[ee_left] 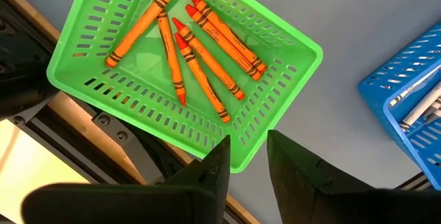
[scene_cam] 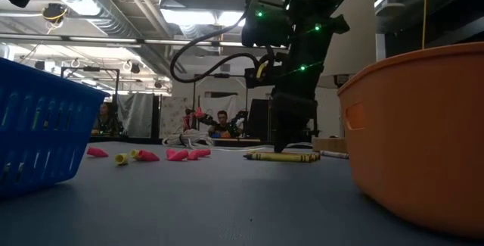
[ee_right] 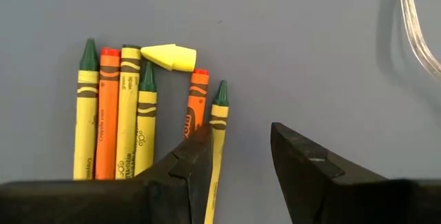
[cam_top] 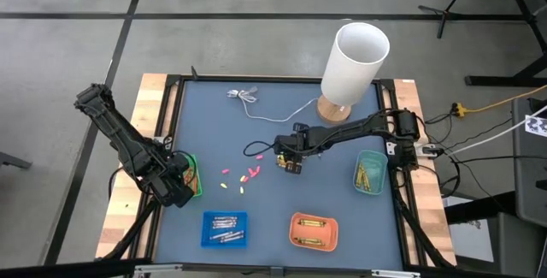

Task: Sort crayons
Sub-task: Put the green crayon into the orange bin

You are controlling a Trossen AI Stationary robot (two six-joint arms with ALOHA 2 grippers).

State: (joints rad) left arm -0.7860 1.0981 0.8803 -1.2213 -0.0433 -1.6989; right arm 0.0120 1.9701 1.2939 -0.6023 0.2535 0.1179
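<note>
Open bench (cam_top: 265, 218) surface at centre bottom of the high view, between blue tray (cam_top: 224, 229) and orange tray (cam_top: 314, 232). Upper left of the mat bare apart from a coiled white cable (cam_top: 246, 96). Tall white cylinder (cam_top: 353, 64) blocking upper right. Scattered pink and yellow caps (cam_top: 239, 178) at centre. Loose crayons (ee_right: 138, 114) just beside right tool (ee_right: 241, 162). Green tray (ee_left: 186, 65) crowding left edge.

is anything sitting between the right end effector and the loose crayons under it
Nothing visible does. The right end effector is open directly over the row of crayons on the mat, one finger tip already overlapping them. A small yellow cap piece lies at their far tips, beyond the fingers.
</note>
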